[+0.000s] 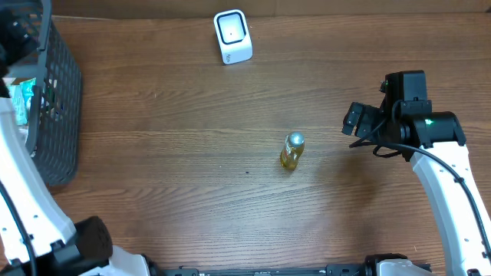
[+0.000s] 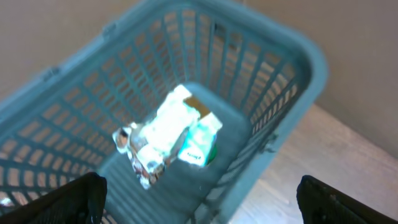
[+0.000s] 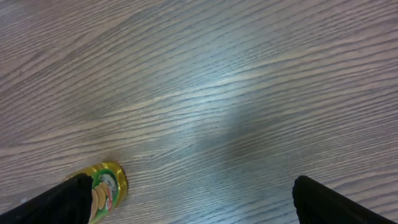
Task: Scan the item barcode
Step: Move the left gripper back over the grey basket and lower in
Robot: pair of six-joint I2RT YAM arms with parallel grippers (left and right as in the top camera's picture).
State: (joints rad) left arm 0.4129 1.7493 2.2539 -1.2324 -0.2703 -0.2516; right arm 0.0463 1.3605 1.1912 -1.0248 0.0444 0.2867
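Overhead view: yellow bottle (image 1: 292, 150) upright mid-table, somewhat toward right edge, untouched. White scanner (image 1: 232, 36) at far edge, well apart from it. Right gripper (image 3: 189, 202) jaws spread fully, holding nothing, hovers near bottle on its right-edge side. Left gripper (image 2: 199, 205) likewise wide, empty, above basket (image 1: 65, 92) at left edge; packets (image 2: 165, 134) inside. Judged step: reach for bottle. Advice: straddle body low, close squarely, keep printed side uncovered so barcode can face scanner. Barcode position not visible.
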